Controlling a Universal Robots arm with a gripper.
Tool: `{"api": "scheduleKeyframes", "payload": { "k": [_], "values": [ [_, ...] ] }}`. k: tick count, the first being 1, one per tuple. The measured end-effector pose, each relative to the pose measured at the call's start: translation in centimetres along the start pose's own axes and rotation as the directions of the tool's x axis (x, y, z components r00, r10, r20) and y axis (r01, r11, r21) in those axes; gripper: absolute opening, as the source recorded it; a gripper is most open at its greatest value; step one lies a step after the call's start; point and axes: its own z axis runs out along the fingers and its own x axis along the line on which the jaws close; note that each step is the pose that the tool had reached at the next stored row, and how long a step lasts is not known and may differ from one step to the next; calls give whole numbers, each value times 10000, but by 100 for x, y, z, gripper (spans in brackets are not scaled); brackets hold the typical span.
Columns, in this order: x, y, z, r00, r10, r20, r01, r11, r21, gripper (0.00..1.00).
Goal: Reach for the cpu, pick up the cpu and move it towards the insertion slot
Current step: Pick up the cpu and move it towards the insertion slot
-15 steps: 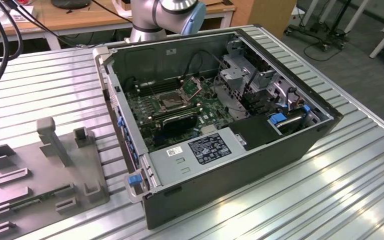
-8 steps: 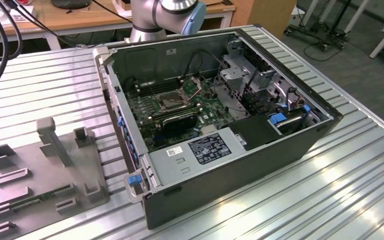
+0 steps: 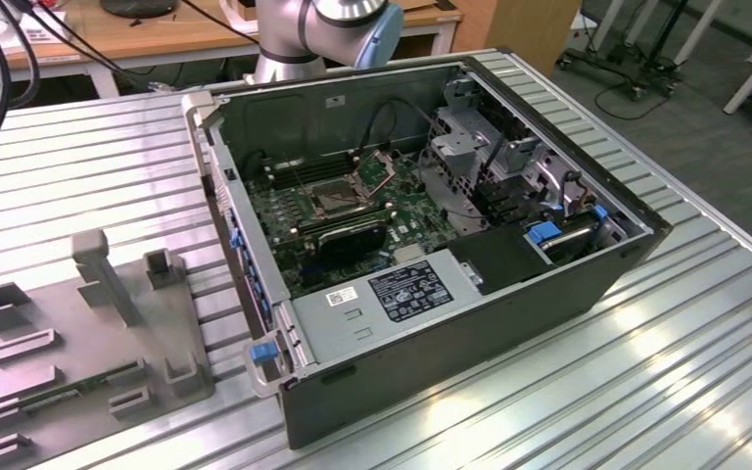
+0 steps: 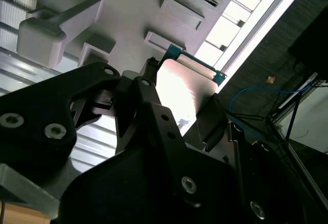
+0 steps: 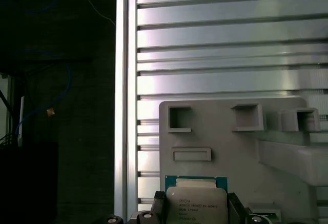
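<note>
First wrist view: the claw (image 5: 196, 211) is drawn in narrowly on the cpu (image 5: 196, 198), with a black finger (image 5: 158, 204) against each side edge. The picture's edge cuts off the chip's near part and most of both fingers. Just past the chip lies the grey fixture tray (image 5: 225, 142) on the ribbed metal table (image 5: 230, 55); whether the chip clears the tray is hard to judge. In the exterior view the insertion slot (image 3: 328, 201) sits well apart, inside the open computer case (image 3: 481, 323).
</note>
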Motion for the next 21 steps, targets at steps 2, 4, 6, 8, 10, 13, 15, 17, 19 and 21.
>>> {"api": "scheduleKeyframes", "payload": {
  "k": [2,4,6,8,10,13,15,17,19,21],
  "values": [
    [0,1,-18,10000,0,0,0,10000,0,54],
    [0,2,-30,10000,-1,1,1,10000,-1,54],
    [0,3,-38,10000,-1,1,1,10000,0,54],
    [0,3,-43,10000,-1,1,1,10000,-1,54],
    [0,4,-50,10000,0,-1,0,10000,0,54],
    [1,5,-66,10000,0,-2,0,10000,1,54],
    [1,7,-82,10000,0,-1,0,10000,0,54],
    [1,8,-104,10000,-1,-1,1,10000,0,54],
    [1,10,-128,10000,0,-1,0,10000,0,54],
    [2,12,-150,10000,-1,-1,1,10000,0,54]
  ]
}}
